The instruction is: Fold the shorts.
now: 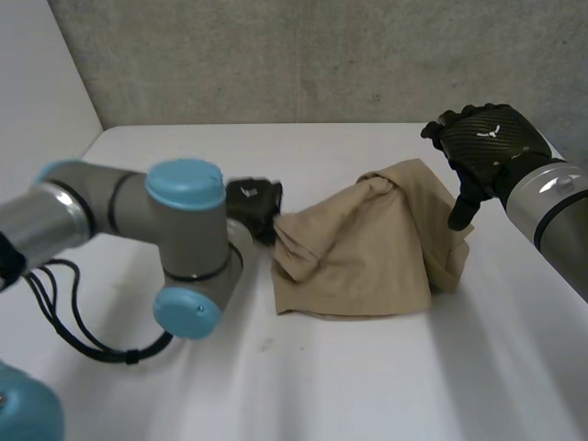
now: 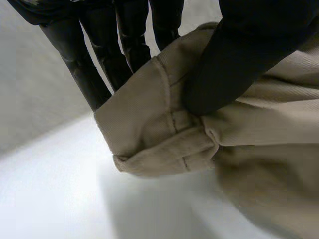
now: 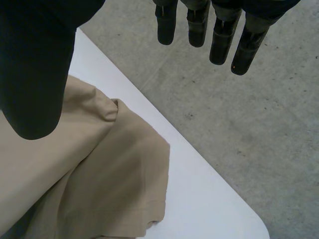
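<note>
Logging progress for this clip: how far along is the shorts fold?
Little looks done: the shorts lie bunched on the table. In hand: the left hand pinches a hemmed edge; the right hand hovers open above the other side. Neat folding remains.

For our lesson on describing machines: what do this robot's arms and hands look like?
The left arm is a round grey tube with bulky joints and light-blue caps. The right arm shows a smooth silver-grey cuff. The left hand and right hand are black, with slim fingers; each bears a small white mark.
</note>
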